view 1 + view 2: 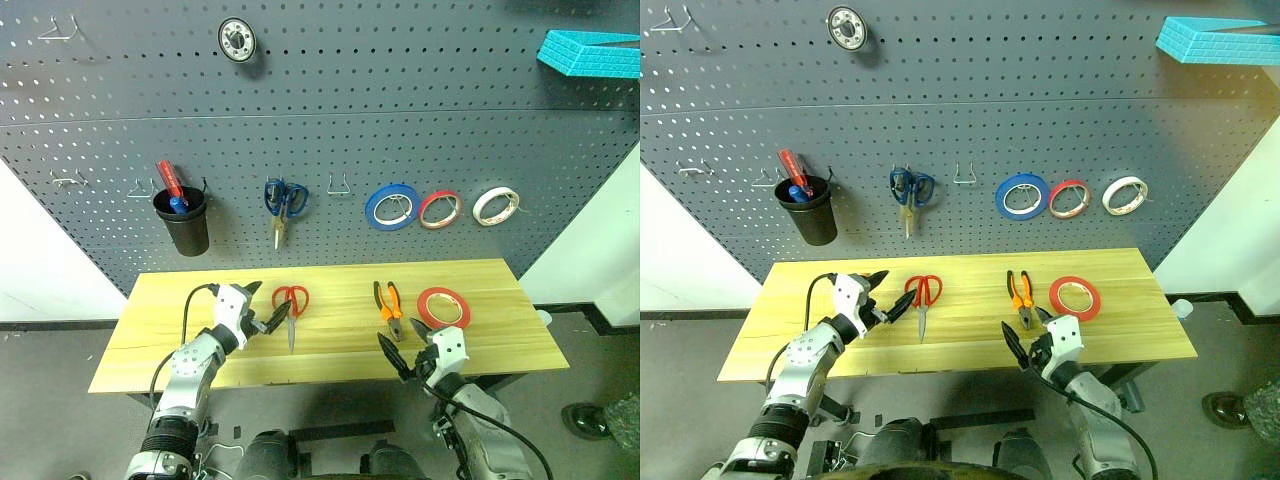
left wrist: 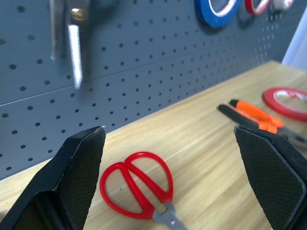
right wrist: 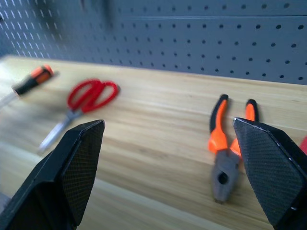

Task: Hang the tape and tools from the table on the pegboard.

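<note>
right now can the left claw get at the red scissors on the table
Probably yes. The left claw hangs open just beside the red scissors, which lie flat on the table with bare wood around them. The pliers lie well off to the side, so nothing blocks the way.

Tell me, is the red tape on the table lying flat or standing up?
Lying flat. The red tape rests on its side on the table, its round hole facing up, right beside the pliers.
</note>
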`<state>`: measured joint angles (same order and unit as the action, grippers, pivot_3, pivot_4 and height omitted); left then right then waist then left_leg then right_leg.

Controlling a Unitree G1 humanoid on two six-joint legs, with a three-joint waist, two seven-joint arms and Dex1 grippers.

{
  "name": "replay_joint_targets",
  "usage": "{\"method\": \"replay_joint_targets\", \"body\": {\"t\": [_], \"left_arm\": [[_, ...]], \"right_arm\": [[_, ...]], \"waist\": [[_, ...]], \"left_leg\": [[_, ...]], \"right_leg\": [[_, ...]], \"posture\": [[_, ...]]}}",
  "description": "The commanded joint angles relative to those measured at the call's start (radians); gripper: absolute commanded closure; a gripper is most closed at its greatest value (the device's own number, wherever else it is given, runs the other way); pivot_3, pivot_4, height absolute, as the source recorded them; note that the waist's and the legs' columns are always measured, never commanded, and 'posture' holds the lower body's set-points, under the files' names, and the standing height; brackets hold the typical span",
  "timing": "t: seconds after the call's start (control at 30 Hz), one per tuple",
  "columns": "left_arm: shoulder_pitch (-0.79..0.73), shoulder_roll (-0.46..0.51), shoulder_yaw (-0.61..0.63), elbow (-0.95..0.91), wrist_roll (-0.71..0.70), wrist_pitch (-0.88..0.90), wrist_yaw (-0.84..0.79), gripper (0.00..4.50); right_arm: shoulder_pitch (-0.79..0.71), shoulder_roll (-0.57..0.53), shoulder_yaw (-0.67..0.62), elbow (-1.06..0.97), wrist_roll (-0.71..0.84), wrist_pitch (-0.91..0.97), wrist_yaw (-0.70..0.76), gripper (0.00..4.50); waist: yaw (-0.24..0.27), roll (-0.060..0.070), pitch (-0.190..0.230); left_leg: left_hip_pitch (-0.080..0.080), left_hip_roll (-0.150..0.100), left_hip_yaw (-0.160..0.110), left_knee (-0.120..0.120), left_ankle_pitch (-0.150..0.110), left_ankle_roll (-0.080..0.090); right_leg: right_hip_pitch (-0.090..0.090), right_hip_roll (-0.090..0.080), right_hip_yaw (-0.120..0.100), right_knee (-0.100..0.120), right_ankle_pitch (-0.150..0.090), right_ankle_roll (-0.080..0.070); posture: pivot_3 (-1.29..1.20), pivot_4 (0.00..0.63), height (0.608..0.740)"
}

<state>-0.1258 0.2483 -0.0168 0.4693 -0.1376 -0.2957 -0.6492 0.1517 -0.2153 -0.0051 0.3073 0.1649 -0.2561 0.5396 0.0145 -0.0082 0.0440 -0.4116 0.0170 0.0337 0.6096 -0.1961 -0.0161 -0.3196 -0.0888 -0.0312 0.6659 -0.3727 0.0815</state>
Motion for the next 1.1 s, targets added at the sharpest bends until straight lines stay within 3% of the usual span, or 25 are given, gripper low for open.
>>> {"method": "replay_joint_targets", "body": {"t": [0.03, 0.23, 0.37, 0.5, 0.73, 0.9, 1.1], "left_arm": [[-0.013, 0.01, -0.01, 0.001, 0.026, -0.041, 0.003, 0.03], [-0.037, 0.069, -0.08, 0.068, 0.183, -0.211, 0.046, 0.03], [-0.048, 0.06, -0.075, 0.092, 0.162, -0.212, 0.055, 0.03], [-0.031, 0.015, -0.028, 0.041, -0.003, -0.068, -0.023, 0.03], [0.006, 0.035, -0.02, -0.162, -0.183, 0.27, -0.161, 0.03], [-0.02, 0.103, -0.046, -0.331, -0.135, 0.409, -0.126, 0.03], [-0.15, 0.142, -0.098, -0.468, -0.092, 0.672, -0.064, 0.03]], "right_arm": [[-0.02, -0.002, -0.002, 0.008, -0.02, -0.036, -0.016, 0.0], [-0.033, -0.006, -0.008, 0.031, -0.049, -0.057, -0.049, 0.0], [-0.036, -0.013, -0.007, 0.047, -0.074, -0.066, -0.072, 0.0], [-0.018, 0.014, -0.025, -0.011, 0.021, -0.01, -0.03, 0.0], [0.002, 0.053, -0.075, -0.215, 0.224, 0.151, -0.014, 0.0], [0.01, 0.039, -0.09, -0.389, 0.252, 0.253, -0.074, 0.0], [-0.079, 0.009, -0.084, -0.449, 0.187, 0.351, -0.164, 0.0]], "waist": [[0.0, 0.0, 0.0], [0.0, 0.0, 0.0], [0.001, 0.0, 0.0], [-0.001, 0.0, 0.0], [-0.003, 0.0, 0.0], [-0.002, 0.003, 0.013], [-0.002, 0.003, 0.065]], "left_leg": [[0.0, 0.0, 0.0, 0.0, 0.0, 0.0], [0.0, 0.0, 0.0, 0.0, 0.0, 0.0], [0.0, 0.0, 0.0, 0.0, 0.0, 0.0], [0.0, 0.0, 0.0, 0.0, 0.0, 0.0], [0.0, 0.0, 0.0, 0.001, 0.0, 0.0], [0.0, 0.001, -0.001, 0.001, 0.0, 0.0], [-0.001, 0.001, -0.001, 0.001, 0.0, 0.001]], "right_leg": [[0.0, 0.0, 0.0, 0.0, 0.0, 0.0], [0.0, 0.0, 0.0, 0.0, 0.0, 0.0], [0.0, 0.0, 0.0, 0.0, 0.0, 0.0], [0.0, 0.0, 0.0, 0.0, 0.0, 0.0], [0.0, 0.0, 0.0, 0.001, 0.0, 0.0], [0.0, -0.001, 0.0, 0.001, -0.002, -0.004], [0.0, -0.001, 0.001, 0.001, -0.002, -0.004]], "posture": [[0.07, 0.0, 0.714], [0.06, 0.0, 0.714], [0.06, 0.0, 0.714], [0.06, 0.0, 0.714], [0.05, 0.009, 0.714], [0.05, 0.069, 0.714], [0.05, 0.167, 0.714]]}}
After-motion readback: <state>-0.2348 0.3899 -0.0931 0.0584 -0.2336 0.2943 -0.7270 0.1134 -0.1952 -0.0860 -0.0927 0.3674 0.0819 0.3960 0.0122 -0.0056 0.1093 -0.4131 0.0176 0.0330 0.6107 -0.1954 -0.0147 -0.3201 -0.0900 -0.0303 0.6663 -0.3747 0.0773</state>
